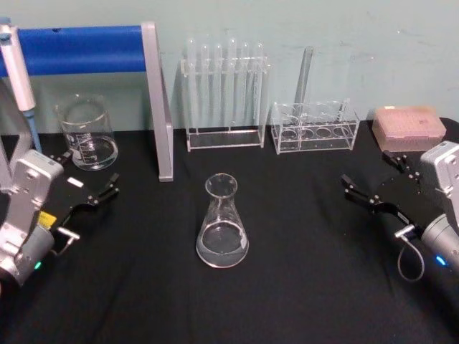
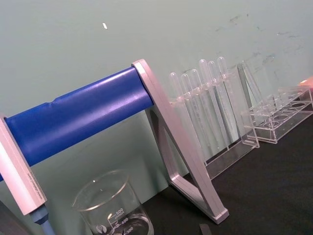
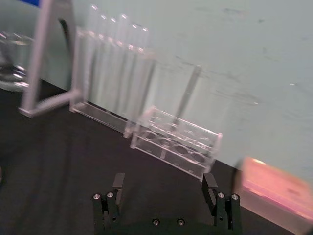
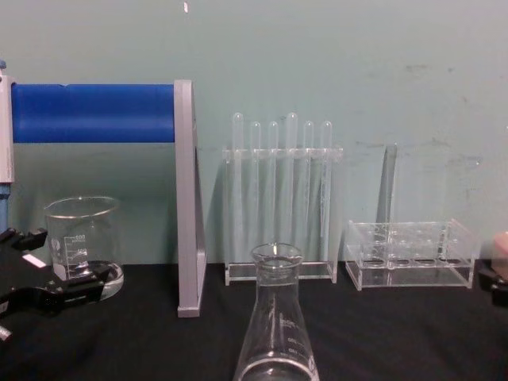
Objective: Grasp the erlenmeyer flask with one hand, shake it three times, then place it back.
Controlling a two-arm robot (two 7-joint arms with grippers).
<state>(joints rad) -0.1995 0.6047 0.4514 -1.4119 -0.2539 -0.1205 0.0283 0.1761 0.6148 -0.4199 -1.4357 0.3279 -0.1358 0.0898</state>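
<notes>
- Flask [image 1: 222,228] stands upright mid-table [image 1: 308,287], apart from both grippers.
- Judged light, rigid, slippery and breakable; grip the narrow neck.
- Right gripper [image 1: 364,167] is spread wide and empty; left gripper [image 1: 113,183] is parked, fingers parted.

The flask [image 1: 222,223] stands alone at mid-table [image 1: 301,287]. Behind it, along the wall, I have the tall tube rack [image 1: 224,107], with the low rack [image 1: 314,129] to its right and the tip box [image 1: 409,123] farther right. The stand [image 1: 159,107] is left of the tall rack, and the beaker [image 1: 87,135] sits left of its post, under the bar. My left gripper [image 1: 90,179] lies just before the beaker. My right gripper [image 1: 366,168] is before the box, well apart from the flask.
</notes>
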